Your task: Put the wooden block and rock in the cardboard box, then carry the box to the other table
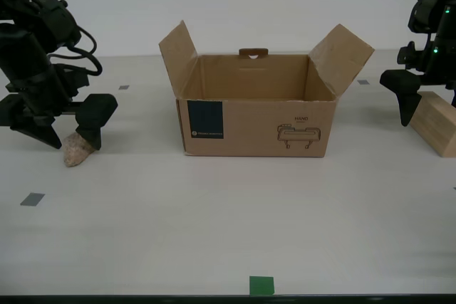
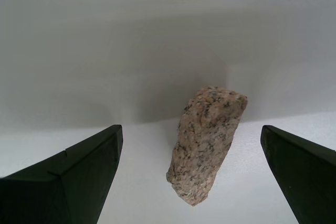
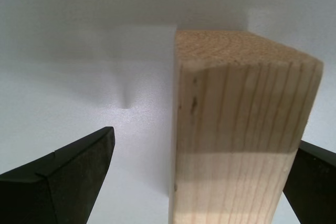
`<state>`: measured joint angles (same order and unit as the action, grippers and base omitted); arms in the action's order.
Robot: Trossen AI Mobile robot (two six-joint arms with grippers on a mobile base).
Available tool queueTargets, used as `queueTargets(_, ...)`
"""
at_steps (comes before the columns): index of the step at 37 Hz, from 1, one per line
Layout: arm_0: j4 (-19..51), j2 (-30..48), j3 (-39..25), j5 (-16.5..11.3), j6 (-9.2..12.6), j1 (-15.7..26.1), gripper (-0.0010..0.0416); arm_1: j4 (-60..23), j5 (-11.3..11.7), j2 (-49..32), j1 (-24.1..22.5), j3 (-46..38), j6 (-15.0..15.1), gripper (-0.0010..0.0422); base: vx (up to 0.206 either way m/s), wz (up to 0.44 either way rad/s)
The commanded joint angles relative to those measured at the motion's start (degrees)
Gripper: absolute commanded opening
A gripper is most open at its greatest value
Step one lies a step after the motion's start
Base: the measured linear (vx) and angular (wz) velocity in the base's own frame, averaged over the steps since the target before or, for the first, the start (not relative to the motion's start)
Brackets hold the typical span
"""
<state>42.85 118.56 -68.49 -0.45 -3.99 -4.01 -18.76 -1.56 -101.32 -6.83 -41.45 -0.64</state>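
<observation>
Though unseen by wrist views, cardboard box (image 1: 256, 122) between end effectors.

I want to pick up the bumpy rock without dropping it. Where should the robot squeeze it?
Squeeze the rock across its narrow middle, coming straight down from above. It lies long and thin between the open fingers of my second gripper, so the flatter long sides probably give the firmest hold.
</observation>
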Motion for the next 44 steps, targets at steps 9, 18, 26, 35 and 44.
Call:
queueTargets(9, 0.0, 0.0, 0.0, -0.2, -0.1, 0.1, 0.0394, -0.1, 0.0, 0.0, -0.4, 0.2, -4.9, 0.0359, 0.000, 0.000)
queueTargets(18, -0.3, 0.0, 0.0, -0.2, -0.1, 0.2, 0.0394, 0.1, 0.1, 0.0, -2.0, 0.2, -8.7, 0.0359, 0.000, 0.000)
queueTargets(26, -0.5, 0.0, 0.0, -0.2, -0.1, 0.3, 0.0394, 1.4, 0.2, -1.2, -2.6, 0.2, -10.1, 0.0359, 0.000, 0.000)
queueTargets(35, -0.4, 0.0, 0.0, -0.2, -0.5, 0.3, 0.0394, 2.3, 0.5, -6.5, -2.6, 0.2, -8.5, 0.0359, 0.000, 0.000)
queueTargets(44, -0.4, 0.0, 0.0, -0.2, -0.5, 0.3, 0.0394, 3.0, 0.5, -5.9, -2.6, -0.4, -8.1, 0.0359, 0.000, 0.000)
